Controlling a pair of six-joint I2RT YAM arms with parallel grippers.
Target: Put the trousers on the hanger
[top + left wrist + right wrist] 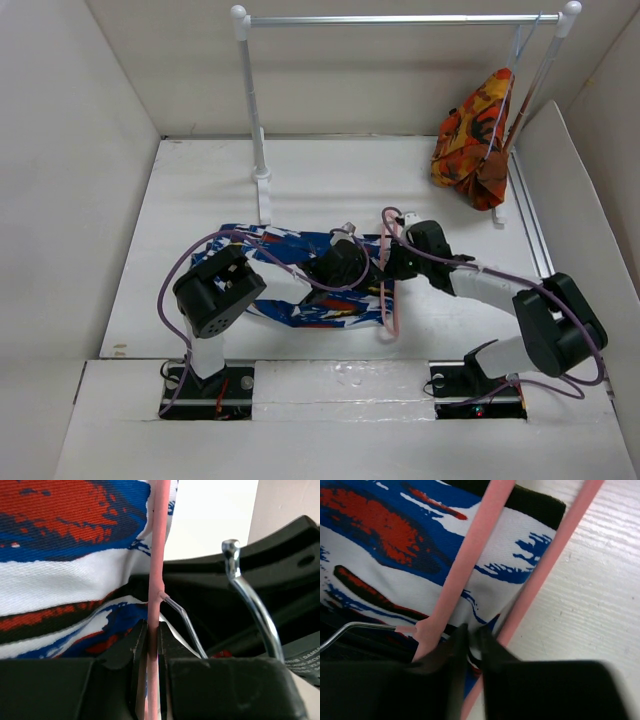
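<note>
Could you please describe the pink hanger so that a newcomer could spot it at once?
On the white table, find the blue splotched trousers lying across the middle. The hanger is at their right end. It is the only thin pink frame with a metal hook; the orange-red garment hangs apart on the rail behind.

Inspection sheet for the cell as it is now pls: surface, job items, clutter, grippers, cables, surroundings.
Surface: white table, boarded top.
Job's things: trousers lying flat mid-table; pink hanger at their right end.
Clutter: orange-red garment hanging on the rail.
Grippers: left gripper shut on the hanger's bar; right gripper nearly closed at the trousers' edge, grip unclear.
Cables: purple cables looping off both arms.
Surroundings: white walls.
</note>
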